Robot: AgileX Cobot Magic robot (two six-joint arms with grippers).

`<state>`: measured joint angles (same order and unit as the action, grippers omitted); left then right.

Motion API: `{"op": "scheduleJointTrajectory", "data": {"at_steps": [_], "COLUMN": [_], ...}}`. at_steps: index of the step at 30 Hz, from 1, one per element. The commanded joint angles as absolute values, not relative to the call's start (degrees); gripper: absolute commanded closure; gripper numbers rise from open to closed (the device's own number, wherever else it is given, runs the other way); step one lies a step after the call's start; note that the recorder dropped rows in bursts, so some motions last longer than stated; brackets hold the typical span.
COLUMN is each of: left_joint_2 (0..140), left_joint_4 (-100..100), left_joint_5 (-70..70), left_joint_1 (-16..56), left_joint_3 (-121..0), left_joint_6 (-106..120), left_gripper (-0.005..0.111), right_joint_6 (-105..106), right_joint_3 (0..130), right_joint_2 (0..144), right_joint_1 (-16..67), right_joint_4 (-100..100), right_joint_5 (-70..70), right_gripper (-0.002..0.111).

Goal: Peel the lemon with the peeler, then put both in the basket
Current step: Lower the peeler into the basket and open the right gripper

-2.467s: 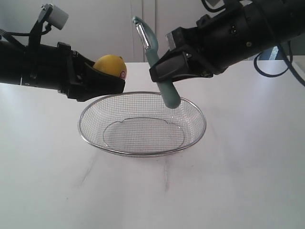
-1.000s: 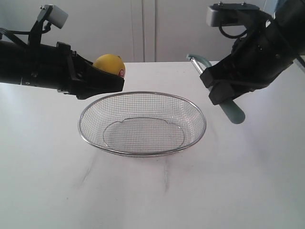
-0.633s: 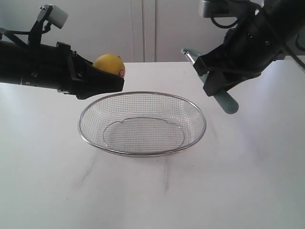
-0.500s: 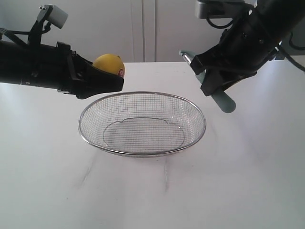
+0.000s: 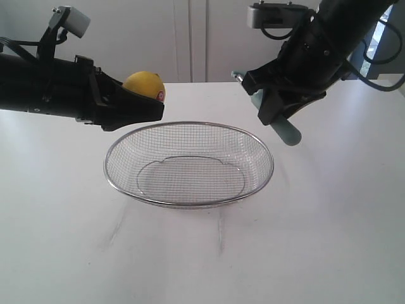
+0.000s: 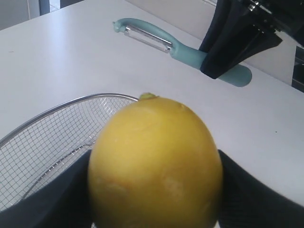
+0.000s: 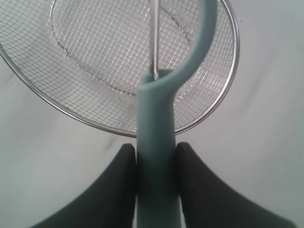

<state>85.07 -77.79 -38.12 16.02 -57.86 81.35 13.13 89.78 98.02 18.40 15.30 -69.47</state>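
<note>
My left gripper (image 5: 152,100) is shut on the yellow lemon (image 5: 144,84), which has a red sticker, and holds it just above the far left rim of the wire mesh basket (image 5: 188,206). In the left wrist view the lemon (image 6: 156,156) sits between the black fingers (image 6: 237,190), and the basket (image 6: 71,102) lies below it. My right gripper (image 5: 273,106) is shut on the teal handle of the peeler (image 5: 288,133), above the basket's far right rim. The right wrist view has the peeler (image 7: 156,137) pointing out over the basket (image 7: 85,116), blade end foremost.
The basket rests on a white table (image 5: 316,240) with nothing in it. Pale cabinet doors (image 5: 190,38) stand behind the table. The table runs bare in front of the basket and to both sides.
My right gripper has carried the peeler right and down, from over the basket to its far right rim. The left gripper and lemon have stayed still.
</note>
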Motion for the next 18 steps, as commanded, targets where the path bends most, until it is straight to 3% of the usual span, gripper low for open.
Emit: {"op": "scheduleJointTrajectory", "data": {"at_steps": [1, 18], "left_joint_2": [84.65, 84.65], "left_joint_4": [-79.12, -79.12], "left_joint_5": [-39.04, -39.04], "left_joint_1": [16.12, 16.12], "left_joint_3": [-57.73, -57.73], "left_joint_6": [80.98, 80.98], "left_gripper": [0.107, 0.107], "right_joint_6": [12.80, 12.80], "right_joint_3": [90.87, 90.87], "right_joint_2": [98.94, 106.02], "right_joint_1": [18.29, 22.28], "right_joint_4": [15.69, 14.27], "right_joint_5": [-69.83, -61.47], "right_gripper": [0.108, 0.108]}}
